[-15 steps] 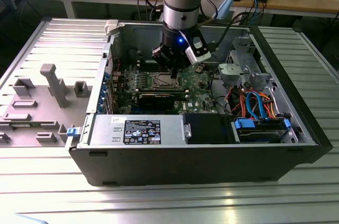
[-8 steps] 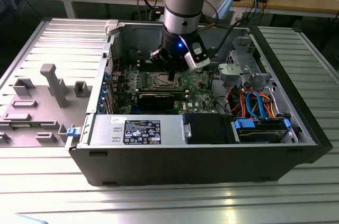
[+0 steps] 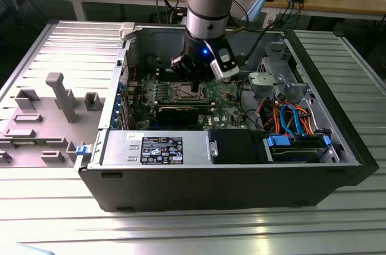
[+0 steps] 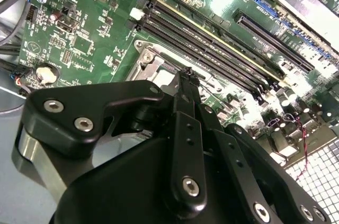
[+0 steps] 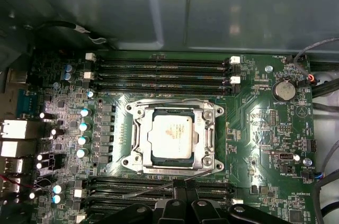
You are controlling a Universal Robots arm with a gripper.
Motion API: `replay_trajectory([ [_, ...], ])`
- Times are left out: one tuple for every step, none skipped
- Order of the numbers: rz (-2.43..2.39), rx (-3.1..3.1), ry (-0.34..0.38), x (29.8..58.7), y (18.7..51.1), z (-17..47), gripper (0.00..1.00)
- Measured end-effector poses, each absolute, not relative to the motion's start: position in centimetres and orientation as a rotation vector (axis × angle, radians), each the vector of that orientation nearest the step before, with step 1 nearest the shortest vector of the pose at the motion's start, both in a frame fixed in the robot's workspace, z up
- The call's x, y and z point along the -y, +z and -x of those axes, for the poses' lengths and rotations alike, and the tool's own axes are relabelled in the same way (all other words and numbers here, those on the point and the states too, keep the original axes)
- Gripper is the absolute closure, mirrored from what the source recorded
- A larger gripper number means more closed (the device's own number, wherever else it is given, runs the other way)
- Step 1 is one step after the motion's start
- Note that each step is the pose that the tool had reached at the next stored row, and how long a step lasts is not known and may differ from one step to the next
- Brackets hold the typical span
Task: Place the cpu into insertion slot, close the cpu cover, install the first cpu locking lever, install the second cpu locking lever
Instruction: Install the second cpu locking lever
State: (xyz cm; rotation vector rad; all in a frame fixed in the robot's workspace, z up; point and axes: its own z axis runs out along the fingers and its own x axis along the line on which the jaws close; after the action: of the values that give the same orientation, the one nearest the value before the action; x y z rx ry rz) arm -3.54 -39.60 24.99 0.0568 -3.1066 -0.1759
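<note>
The cpu (image 5: 169, 136), a silver-grey square, lies in the insertion slot (image 5: 216, 163) on the green motherboard. The cpu cover (image 5: 140, 135) lies flat around it, framing the chip in its window. A thin locking lever (image 5: 153, 189) runs slanted along the slot's near side, passing right by my fingertips. My gripper (image 5: 178, 186) stands shut at that edge of the slot. In the second wrist view the gripper (image 4: 185, 75) tips sit together beside the slot's corner (image 4: 151, 65). In the exterior view the gripper (image 3: 194, 80) hangs inside the open computer case over the slot (image 3: 188, 91).
Long black memory slots (image 5: 159, 68) flank the slot on both sides. A black graphics card (image 3: 181, 112), the power supply (image 3: 160, 149) and a drive bay with coloured cables (image 3: 292, 119) fill the case. The case walls (image 3: 114, 92) close in around it. A grey fixture tray (image 3: 48, 116) lies at the exterior view's left.
</note>
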Motion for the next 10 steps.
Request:
replay_trajectory([
  [-0.057, 3.104, -0.182, 39.7, 25.0, 3.5, 0.89],
  [-0.056, 3.103, -0.184, 39.8, 24.9, 3.6, 0.89],
  [-0.058, 3.103, -0.184, 39.9, 24.7, 3.7, 0.89],
  [-0.070, 3.102, -0.184, 39.9, 24.5, 3.9, 0.89],
  [-0.085, 3.101, -0.184, 40.0, 24.3, 3.9, 0.89],
  [-0.107, 3.099, -0.186, 40.0, 24.1, 4.1, 0.89],
  [-0.110, 3.098, -0.186, 40.0, 24.0, 4.2, 0.89],
  [-0.112, 3.098, -0.186, 40.0, 24.0, 4.5, 0.89],
  [-0.113, 3.098, -0.187, 40.0, 23.9, 5.0, 0.89],
  [-0.112, 3.097, -0.187, 40.0, 23.8, 5.2, 0.89],
])
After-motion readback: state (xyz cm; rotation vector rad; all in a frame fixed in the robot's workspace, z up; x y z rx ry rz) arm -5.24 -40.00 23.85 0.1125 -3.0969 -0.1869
